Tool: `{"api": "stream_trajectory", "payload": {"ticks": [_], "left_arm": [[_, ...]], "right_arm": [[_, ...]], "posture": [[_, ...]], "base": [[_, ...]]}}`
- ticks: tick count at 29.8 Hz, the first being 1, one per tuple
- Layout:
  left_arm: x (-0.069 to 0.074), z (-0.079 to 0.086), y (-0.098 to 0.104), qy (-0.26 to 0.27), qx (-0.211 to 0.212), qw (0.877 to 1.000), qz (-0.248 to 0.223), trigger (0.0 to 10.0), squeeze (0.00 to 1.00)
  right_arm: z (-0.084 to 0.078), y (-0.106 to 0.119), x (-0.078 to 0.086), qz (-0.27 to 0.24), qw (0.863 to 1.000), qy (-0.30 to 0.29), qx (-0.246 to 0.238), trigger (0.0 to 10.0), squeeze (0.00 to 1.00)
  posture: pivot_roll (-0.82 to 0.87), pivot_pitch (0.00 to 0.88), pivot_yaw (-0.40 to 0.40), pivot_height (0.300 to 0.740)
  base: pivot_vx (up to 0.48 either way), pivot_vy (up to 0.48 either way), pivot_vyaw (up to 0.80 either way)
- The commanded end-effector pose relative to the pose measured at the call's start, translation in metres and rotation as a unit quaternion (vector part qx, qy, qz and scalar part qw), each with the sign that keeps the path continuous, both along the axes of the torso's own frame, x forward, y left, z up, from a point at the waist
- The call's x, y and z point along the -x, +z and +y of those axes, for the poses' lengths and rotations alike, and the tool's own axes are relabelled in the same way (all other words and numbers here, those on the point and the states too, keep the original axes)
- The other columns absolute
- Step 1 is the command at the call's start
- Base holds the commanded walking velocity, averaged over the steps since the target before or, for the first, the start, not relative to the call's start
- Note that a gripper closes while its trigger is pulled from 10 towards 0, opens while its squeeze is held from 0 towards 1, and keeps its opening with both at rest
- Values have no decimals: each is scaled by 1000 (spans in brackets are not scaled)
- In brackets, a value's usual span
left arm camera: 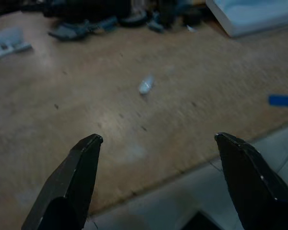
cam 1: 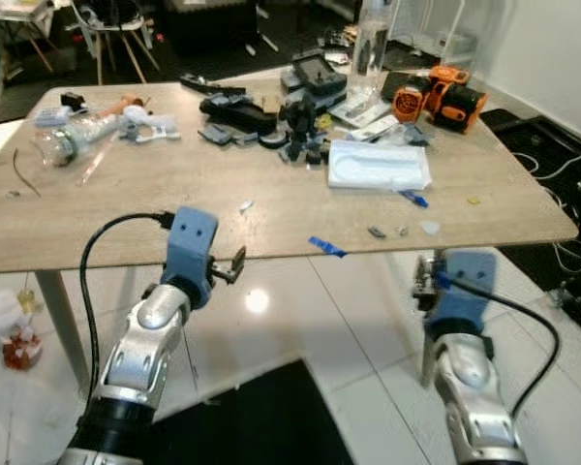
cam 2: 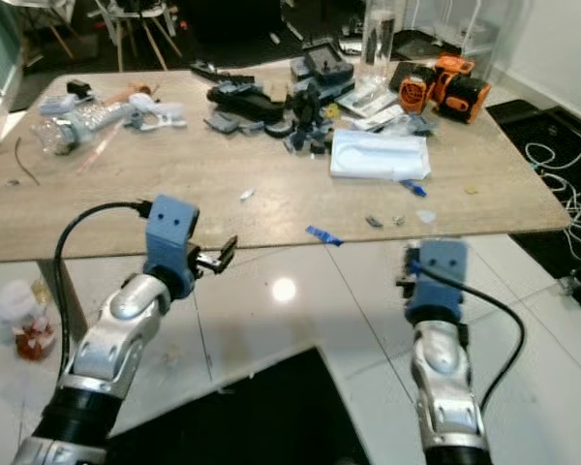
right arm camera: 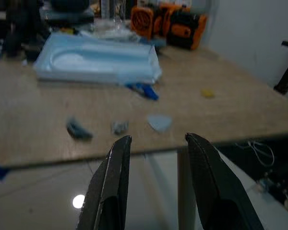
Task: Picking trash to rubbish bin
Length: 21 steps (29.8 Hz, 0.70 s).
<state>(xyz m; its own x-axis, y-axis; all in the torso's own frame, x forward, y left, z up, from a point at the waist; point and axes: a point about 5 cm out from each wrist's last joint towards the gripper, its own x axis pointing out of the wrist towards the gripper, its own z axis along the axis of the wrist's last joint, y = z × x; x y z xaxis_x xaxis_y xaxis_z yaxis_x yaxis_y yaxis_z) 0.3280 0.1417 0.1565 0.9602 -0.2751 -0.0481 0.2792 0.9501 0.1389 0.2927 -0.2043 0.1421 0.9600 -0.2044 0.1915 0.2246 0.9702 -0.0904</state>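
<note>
Both arms are raised at the near edge of the counter point(cam 1: 97, 232), with neither gripper holding anything. The left gripper point(left arm camera: 158, 143) is spread wide, its tips just short of the counter edge and aimed toward a small white scrap point(left arm camera: 146, 85) lying alone on bare wood. The right gripper point(right arm camera: 156, 139) is parted by a narrower gap and faces a cluster of small debris near the edge: a dark grey fragment point(right arm camera: 77, 129), a smaller grey bit point(right arm camera: 119, 127) and a pale flat chip point(right arm camera: 159, 122), with a blue strip point(cam 1: 326, 246) overhanging the edge further left. No rubbish bin can be identified in these views, so its location should be confirmed before committing to a carry. The step in hand appears to be selecting and reaching for a first piece of trash. Recommended procedure: choose one isolated piece, advance the gripper over the counter, and lower it until the tips nearly touch the wood. Flat scraps offer little height to pinch, so close slowly. Keep clear of the white tray point(cam 1: 378, 165) and the tools behind it.
</note>
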Motion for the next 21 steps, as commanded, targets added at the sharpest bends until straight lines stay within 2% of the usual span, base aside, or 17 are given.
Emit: {"api": "stream_trajectory", "payload": {"ticks": [1,17,21], "left_arm": [[0,6,-3,10,-3,1000,7,10000,0],[1,7,-2,9,-2,1000,4,10000,0],[1,6,1,5,3,1000,-12,10000,0]], "right_arm": [[5,-2,1,0,1000,11,-13,10000,0],[10,7,3,-33,998,57,-16,10000,0],[16,9,5,-46,996,74,-3,10000,0]], "posture": [[-33,143,57,740],[-33,130,57,740],[-33,128,58,740]], "base": [[368,0,0],[363,0,0],[146,0,0]]}}
